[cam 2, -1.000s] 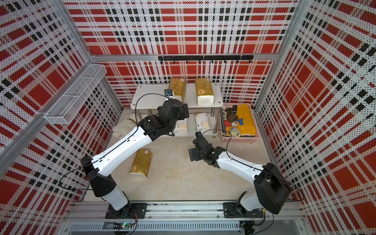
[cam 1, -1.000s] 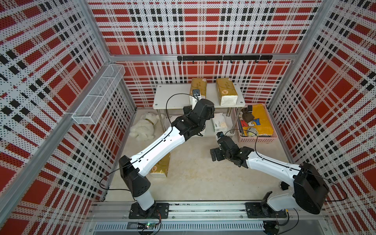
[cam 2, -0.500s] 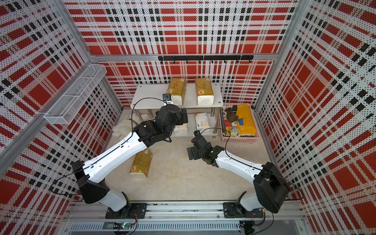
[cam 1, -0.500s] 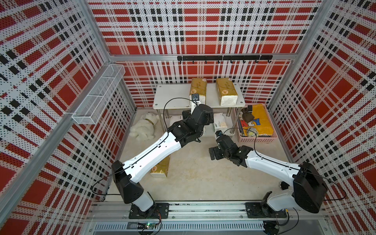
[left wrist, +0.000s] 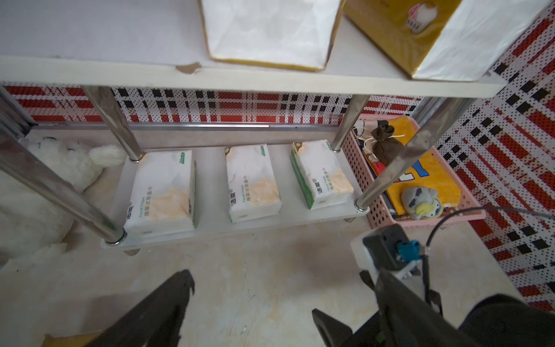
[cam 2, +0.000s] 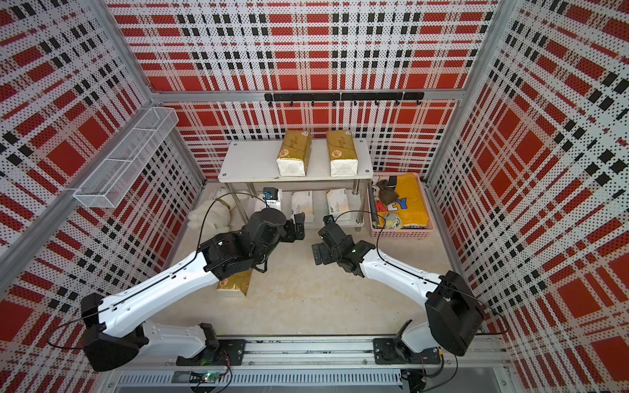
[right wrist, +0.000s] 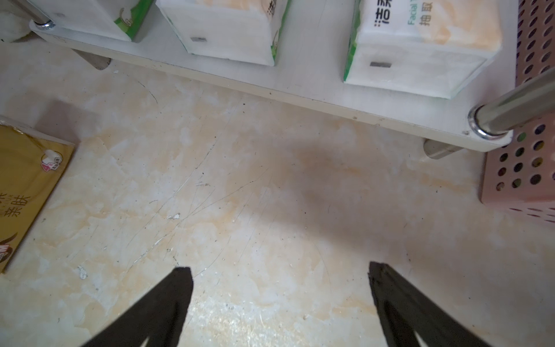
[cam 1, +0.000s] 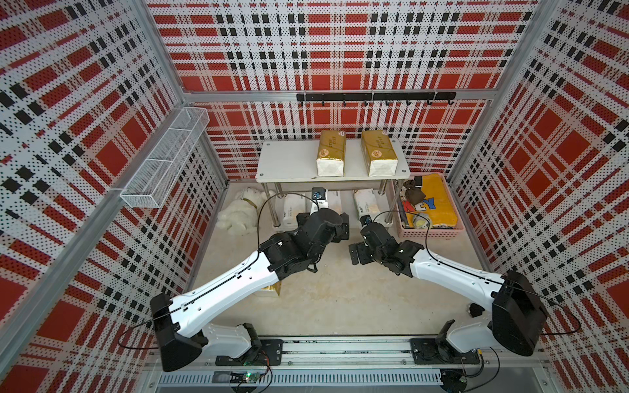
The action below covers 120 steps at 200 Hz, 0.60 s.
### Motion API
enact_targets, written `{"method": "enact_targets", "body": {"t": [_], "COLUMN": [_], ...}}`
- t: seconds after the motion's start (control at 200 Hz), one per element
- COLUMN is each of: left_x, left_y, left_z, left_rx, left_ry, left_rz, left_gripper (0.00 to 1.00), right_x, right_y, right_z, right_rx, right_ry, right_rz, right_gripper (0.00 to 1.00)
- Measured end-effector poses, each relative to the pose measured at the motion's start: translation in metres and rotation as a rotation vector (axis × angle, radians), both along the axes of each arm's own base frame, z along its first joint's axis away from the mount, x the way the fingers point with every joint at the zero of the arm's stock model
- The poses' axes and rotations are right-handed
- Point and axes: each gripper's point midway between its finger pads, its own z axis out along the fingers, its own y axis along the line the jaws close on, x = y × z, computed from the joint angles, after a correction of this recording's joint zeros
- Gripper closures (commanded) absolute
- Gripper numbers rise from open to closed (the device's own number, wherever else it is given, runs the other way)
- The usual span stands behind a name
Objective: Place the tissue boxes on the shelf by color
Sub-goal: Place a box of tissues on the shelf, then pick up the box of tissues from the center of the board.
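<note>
Plaid walls (cam 1: 323, 51) surround the shelf (cam 1: 289, 163): two gold tissue boxes (cam 1: 332, 153) (cam 1: 378, 153) above, three white tissue boxes (left wrist: 162, 192) (left wrist: 253, 183) (left wrist: 321, 174) below. Third gold box (cam 2: 235, 282) lies on the surface (cam 1: 340, 289). Left claw (left wrist: 252, 296) and right claw (right wrist: 279, 269) gape, empty.

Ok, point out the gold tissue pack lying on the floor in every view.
In a top view: gold tissue pack, mostly hidden under the left arm.
In a top view: the pack shows more fully beside that arm.
Left wrist: only a gold sliver at the frame's edge.
Right wrist: the pack, cut off at the frame's edge.
Shared landmark: the pink crate beside the shelf.
</note>
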Motion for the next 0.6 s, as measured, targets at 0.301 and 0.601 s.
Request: {"method": "enact_targets", "body": {"t": [0.301, 0.601], "left_x": [-0.038, -0.046], "left_y": [0.045, 0.113], "left_z": [-0.091, -0.168], "left_rx": [0.051, 0.1], "left_ry": [0.184, 0.366], "left_rz": [0.068, 0.235], "left_gripper": [0.0, 0.0], "right_x": [-0.001, -0.005], "right_y": [-0.005, -0.002], "right_z": [-0.001, -0.003], "right_rx": [-0.013, -0.01], "right_ry": [-0.004, 0.002], "right_rz": [-0.017, -0.014], "right_gripper": [0.0, 0.0]}}
